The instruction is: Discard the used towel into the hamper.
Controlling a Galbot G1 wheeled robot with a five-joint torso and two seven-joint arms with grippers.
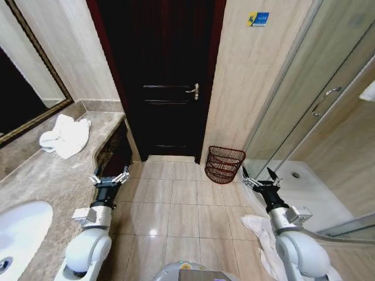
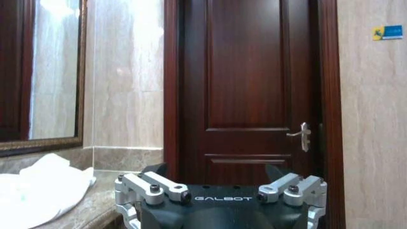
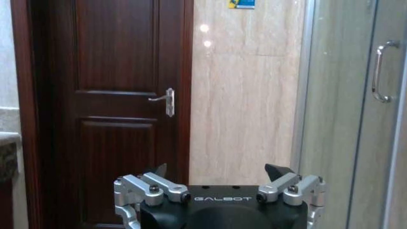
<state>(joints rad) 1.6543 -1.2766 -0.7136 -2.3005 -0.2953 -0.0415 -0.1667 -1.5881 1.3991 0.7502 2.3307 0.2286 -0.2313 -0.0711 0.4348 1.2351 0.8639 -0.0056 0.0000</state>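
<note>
— On the far left of your counter (image 1: 58, 175) lies the towel (image 1: 65, 135), white and crumpled, beside the mirror (image 1: 26, 88). Where's your left gripper (image 1: 109, 177)?

— Near the counter's right edge, over the floor, fingers spread apart and holding nothing. The towel is farther off and to its left, well apart from it. From the left wrist you see the towel (image 2: 38, 191) low beside that gripper (image 2: 218, 172), with the door (image 2: 248, 86) straight ahead.

— And the hamper (image 1: 224, 164)?

— It stands on the tiles at the foot of the wall right of the door (image 1: 164, 76), upright. Your right gripper (image 1: 261, 177) hangs just to its right and a little nearer to you, not touching it, jaws open and empty. From the right wrist that gripper (image 3: 219, 172) faces the door (image 3: 108, 95) and the shower door (image 3: 356, 114).

— Anything else down there?

— A second white cloth (image 1: 261, 234) lies on the floor near you, under the right arm.
</note>
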